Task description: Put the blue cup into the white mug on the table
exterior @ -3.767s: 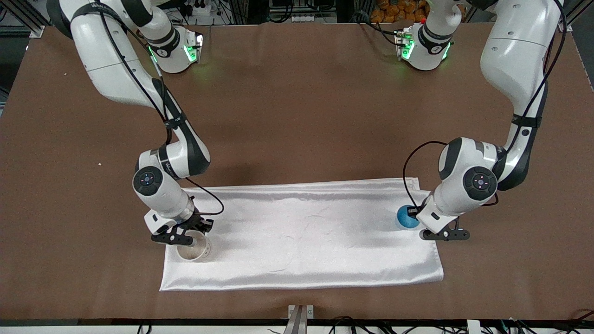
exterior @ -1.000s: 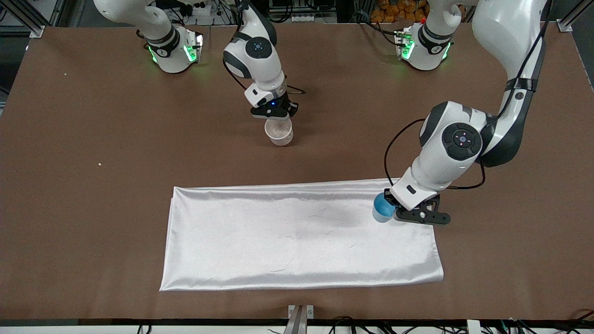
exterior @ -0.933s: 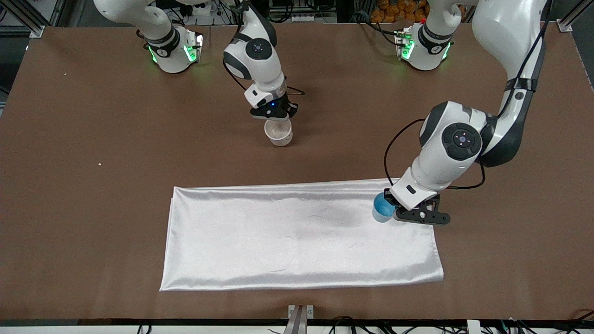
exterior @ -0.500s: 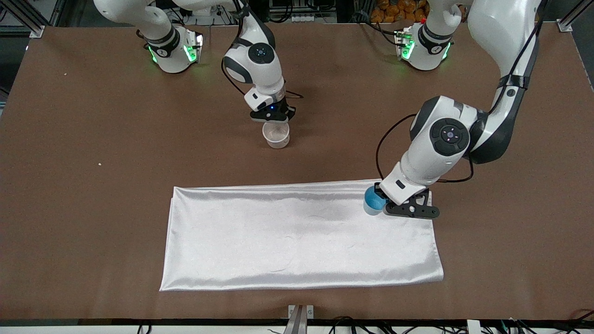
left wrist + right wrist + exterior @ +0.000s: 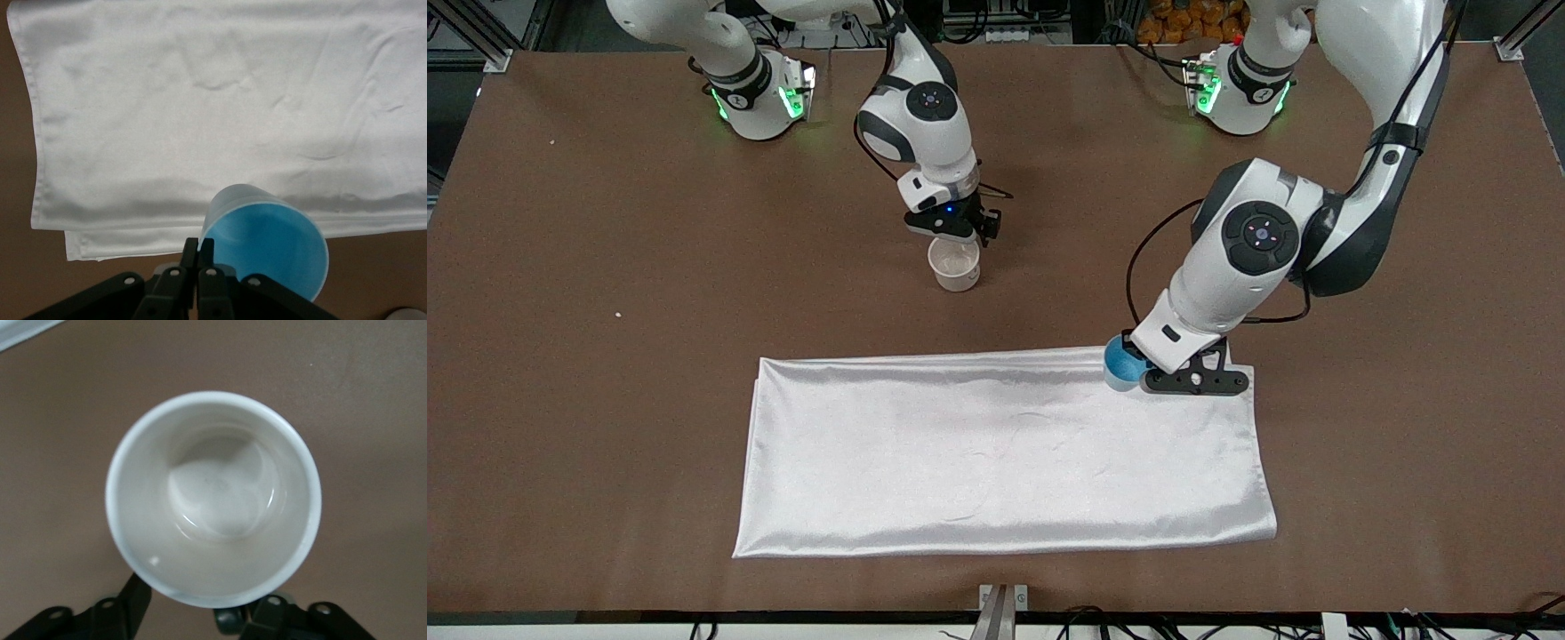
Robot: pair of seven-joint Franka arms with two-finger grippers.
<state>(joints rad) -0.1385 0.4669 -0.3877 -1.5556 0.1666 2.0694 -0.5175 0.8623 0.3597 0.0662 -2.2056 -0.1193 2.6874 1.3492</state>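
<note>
The white mug (image 5: 954, 265) stands upright on the brown table (image 5: 605, 400), farther from the front camera than the cloth. My right gripper (image 5: 951, 231) hovers right above it, open. In the right wrist view the mug (image 5: 213, 500) is empty, with the spread fingers (image 5: 137, 597) by its rim. My left gripper (image 5: 1141, 372) is shut on the rim of the blue cup (image 5: 1120, 364) and holds it tilted over the cloth's edge. The left wrist view shows the cup (image 5: 267, 247) pinched by the closed fingertips (image 5: 200, 250).
A shiny white cloth (image 5: 996, 453) lies flat on the table nearer the front camera; it also fills the left wrist view (image 5: 200, 100). Both arm bases stand at the table's back edge.
The mug went from the cloth's corner to the bare table. Over the last second, my left gripper carried the blue cup toward the mug, and my right gripper shifted slightly above the mug.
</note>
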